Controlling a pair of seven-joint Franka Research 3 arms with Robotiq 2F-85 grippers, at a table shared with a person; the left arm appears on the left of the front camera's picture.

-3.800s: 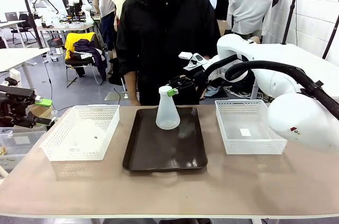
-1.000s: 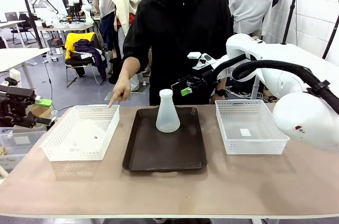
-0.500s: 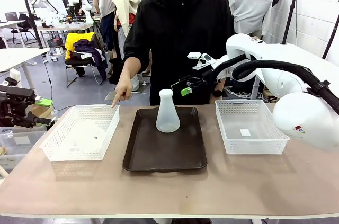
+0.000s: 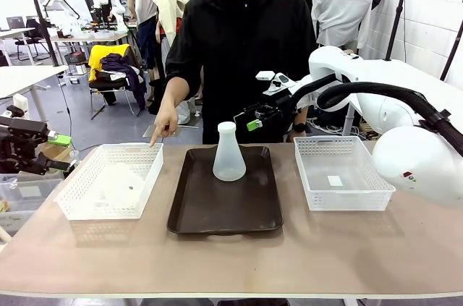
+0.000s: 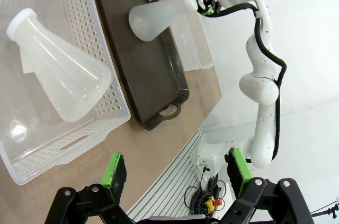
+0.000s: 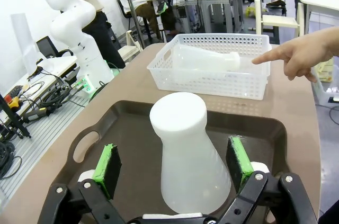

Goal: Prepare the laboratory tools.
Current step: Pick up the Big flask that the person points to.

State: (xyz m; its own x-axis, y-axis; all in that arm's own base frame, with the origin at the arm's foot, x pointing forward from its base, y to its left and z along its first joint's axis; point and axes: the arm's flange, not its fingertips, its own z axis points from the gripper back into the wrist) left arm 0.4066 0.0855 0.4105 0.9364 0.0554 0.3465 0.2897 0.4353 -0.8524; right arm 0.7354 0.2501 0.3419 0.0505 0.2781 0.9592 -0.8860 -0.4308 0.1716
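One translucent white flask point(image 4: 228, 154) stands upright on the dark brown tray point(image 4: 224, 208), also seen in the right wrist view point(image 6: 185, 155) and the left wrist view point(image 5: 156, 15). My right gripper point(image 4: 246, 119) hovers open just behind and above its neck, apart from it; in its own view the gripper point(image 6: 172, 160) has green pads either side of the flask. A second flask point(image 5: 58, 75) lies on its side in the left white basket point(image 4: 72, 205), faint in the front view point(image 4: 116, 183). My left gripper point(image 5: 176, 170) hangs open off the table's left end point(image 4: 61, 153).
The person's hand point(image 4: 163, 129) points a finger at the left basket's far edge, also seen from the right wrist point(image 6: 291, 57). A second white mesh basket point(image 4: 340, 176) with a small label stands right of the tray. The near half of the table is bare.
My right gripper has let go of the flask's neck and drawn back to the right. The person's hand has come forward to point at the left basket. The left arm is still.
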